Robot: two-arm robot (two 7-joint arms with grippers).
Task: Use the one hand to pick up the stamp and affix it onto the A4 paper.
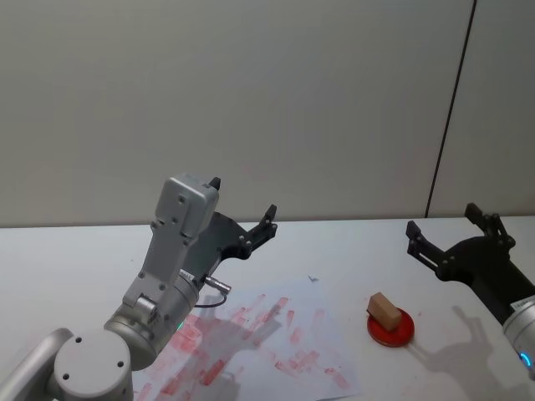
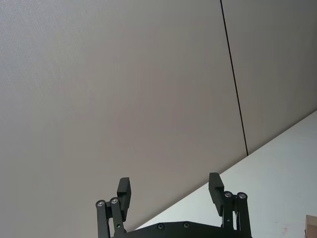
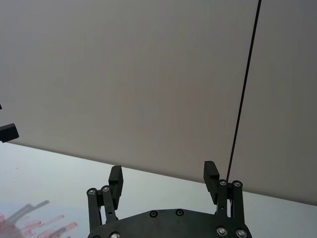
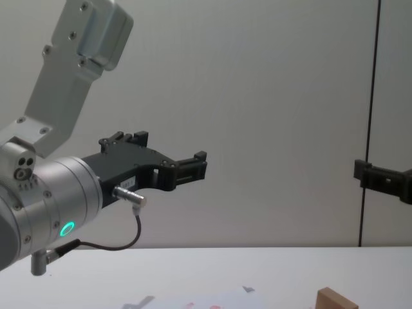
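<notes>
At the left of the table [image 1: 351,251], the left gripper [image 1: 242,198] is raised clear of the surface and points toward the wall [image 1: 318,100]. Its jaws are spread wide and empty, which the left wrist view [image 2: 169,184] confirms against the bare wall. The chest view [image 4: 168,148] gives the side aspect: a metal plug [image 4: 131,196] on the gripper body, a black cable [image 4: 109,243] looping beneath it, and a teal light [image 4: 66,228] on the wrist. A small white label [image 4: 129,183] sits beside the plug; its writing is too small to read.

Below and to the right of that arm, the A4 paper [image 1: 276,342] lies flat on the table and carries many red marks, none legible as text. The right wrist view shows a corner of these marks [image 3: 29,223].

Right of the paper and apart from it, the stamp [image 1: 384,309] rests on a red disc [image 1: 390,327]. The chest view catches the stamp's top [image 4: 335,300] at its lower edge.

At the far right, the right gripper [image 1: 443,219] is held above the table beyond the stamp and touches nothing. Its jaws are parted and empty, as the right wrist view [image 3: 163,172] shows. One finger enters the chest view [image 4: 380,177] from the right edge.
</notes>
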